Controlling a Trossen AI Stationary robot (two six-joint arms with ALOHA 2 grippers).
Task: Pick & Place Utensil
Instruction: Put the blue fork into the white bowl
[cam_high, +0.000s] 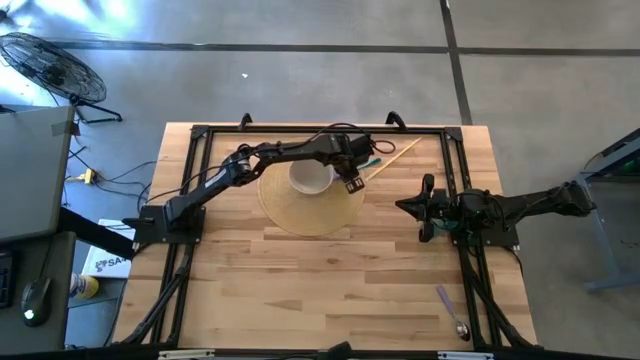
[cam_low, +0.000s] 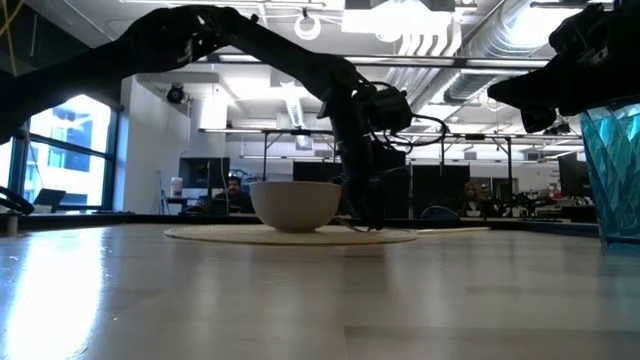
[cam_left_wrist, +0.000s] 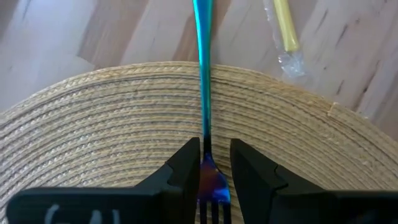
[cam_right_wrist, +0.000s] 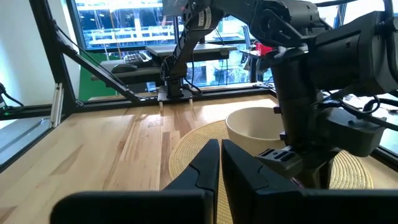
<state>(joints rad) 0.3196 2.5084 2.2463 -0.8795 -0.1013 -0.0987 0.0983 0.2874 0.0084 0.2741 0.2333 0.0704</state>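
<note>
Left gripper (cam_high: 352, 183) occupies the woven placemat's (cam_high: 300, 215) right edge, hemmed by the white bowl (cam_high: 311, 177) on one side and the wrapped chopsticks (cam_high: 392, 158) beyond. Bare tabletop (cam_high: 300, 290) lies open across the near half, apart from a spoon (cam_high: 452, 312) at its right corner.

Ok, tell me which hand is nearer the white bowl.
Left. The left hand is down on the woven mat right beside the white bowl, part open around the blue fork. The right hand waits well off the mat.

The wooden table (cam_high: 300, 290) bears a woven mat (cam_high: 300, 215), spoon (cam_high: 452, 312) and chopstick (cam_high: 395, 156).
</note>
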